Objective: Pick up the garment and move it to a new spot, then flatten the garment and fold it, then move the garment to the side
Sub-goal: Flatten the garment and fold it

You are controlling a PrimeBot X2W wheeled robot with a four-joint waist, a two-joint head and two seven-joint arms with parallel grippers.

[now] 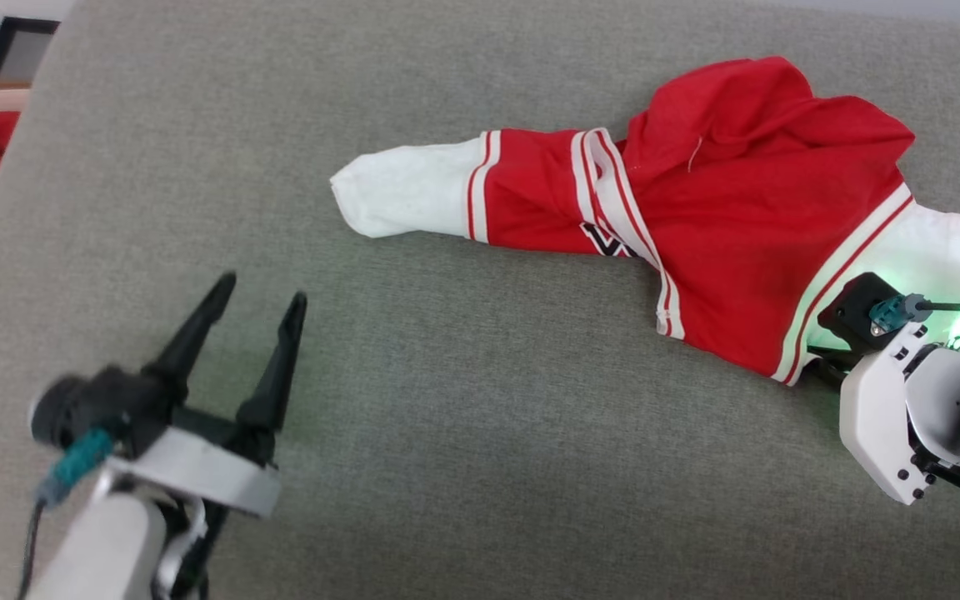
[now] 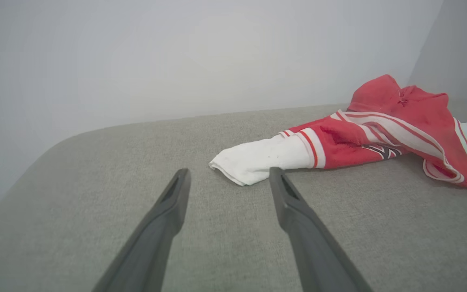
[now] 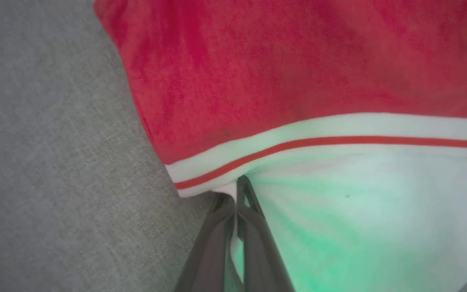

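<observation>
Right end effector (image 3: 236,194) is clamped on the red jersey shirt with white sleeves (image 1: 747,225), sleeve edge at its tips — looks like lift prep. Left end effector (image 1: 262,298) is wide, empty, the other sleeve ahead.

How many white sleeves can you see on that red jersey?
2. One white sleeve stretches left; the other sleeve lies at the right, pinched by the right gripper.

White wrists (image 1: 873,421), dark tapered fingers (image 1: 195,327).

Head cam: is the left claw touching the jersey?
No: the left claw stands open over bare grey upholstery, clear of the jersey and its white sleeve.
</observation>
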